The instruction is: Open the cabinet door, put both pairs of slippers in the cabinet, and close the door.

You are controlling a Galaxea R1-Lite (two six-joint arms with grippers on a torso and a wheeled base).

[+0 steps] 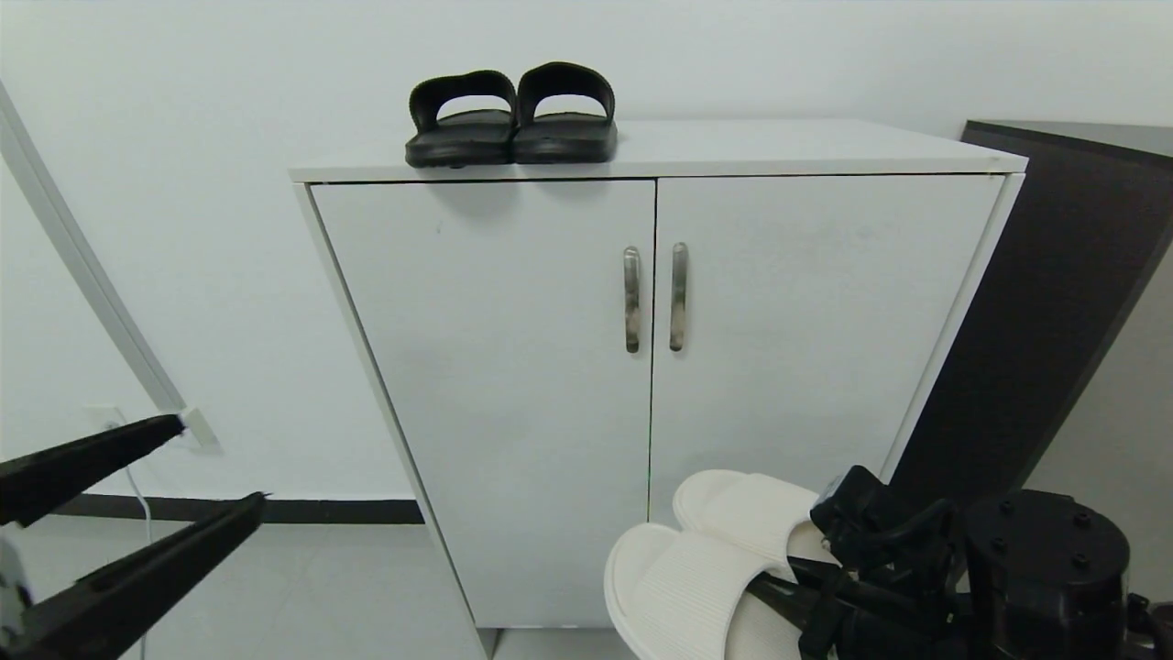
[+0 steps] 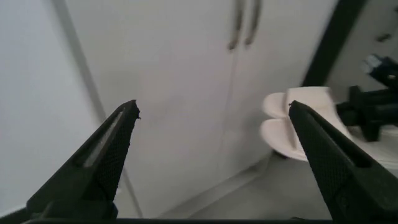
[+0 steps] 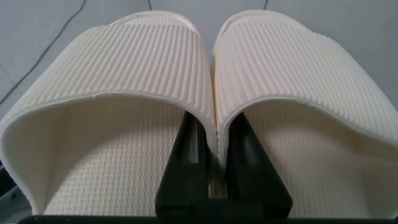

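While our right claw (image 3: 214, 165) clamps the white slippers (image 1: 706, 559), our left claw (image 1: 220, 461) gapes empty for the door (image 1: 495, 367).

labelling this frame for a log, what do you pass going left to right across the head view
left pincer → black slippers → white slippers → dark panel

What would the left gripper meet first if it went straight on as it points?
Most likely the lower part of the cabinet's left door, which the left wrist view shows between the left gripper's open fingers. Depth is unclear. The white slippers in the right gripper lie off to one side.
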